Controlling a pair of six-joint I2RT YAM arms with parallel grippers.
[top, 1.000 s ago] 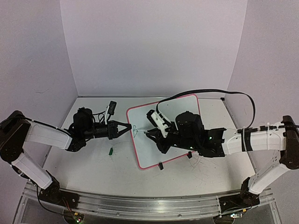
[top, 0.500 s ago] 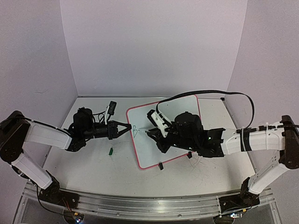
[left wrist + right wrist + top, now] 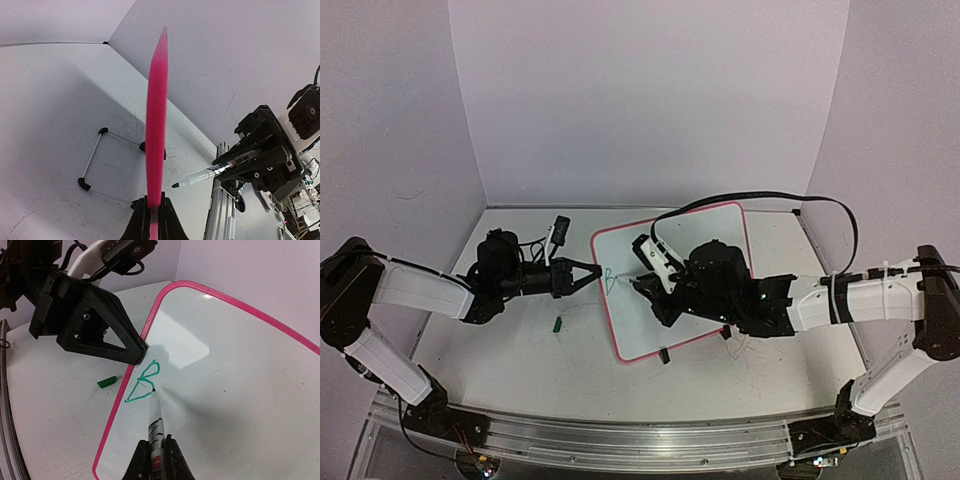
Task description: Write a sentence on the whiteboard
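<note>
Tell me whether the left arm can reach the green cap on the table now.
Probably not yet: the left gripper is shut on the edge of the whiteboard. The green cap lies close by, uncovered, so only that grip seems in the way.

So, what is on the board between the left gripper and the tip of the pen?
Only a green letter B, on the board between the left gripper and the pen tip. The right wrist view shows it.

i work in a robotics lab cell: plain walls point(image 3: 650, 100) from 9 to 3 o'clock, white table point(image 3: 510, 370), aluminium rail point(image 3: 640, 445) at 6.
</note>
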